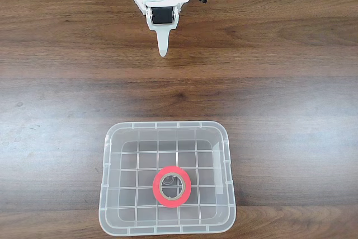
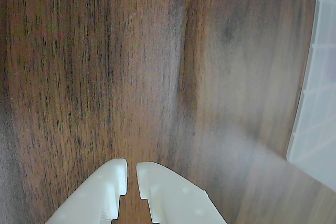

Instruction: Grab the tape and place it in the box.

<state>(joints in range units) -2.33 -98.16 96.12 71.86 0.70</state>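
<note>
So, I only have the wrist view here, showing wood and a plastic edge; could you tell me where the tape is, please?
Observer: In the fixed view, the red tape roll lies flat inside the clear box, on its gridded bottom.
Operator: Thank you. Is it centred in the box?
Observer: It lies nearer the box's bottom edge than its top edge in that view.
Operator: And how far off is the tool?
Observer: The tool is near the top of that view, well apart from the box, with bare table between.
</note>
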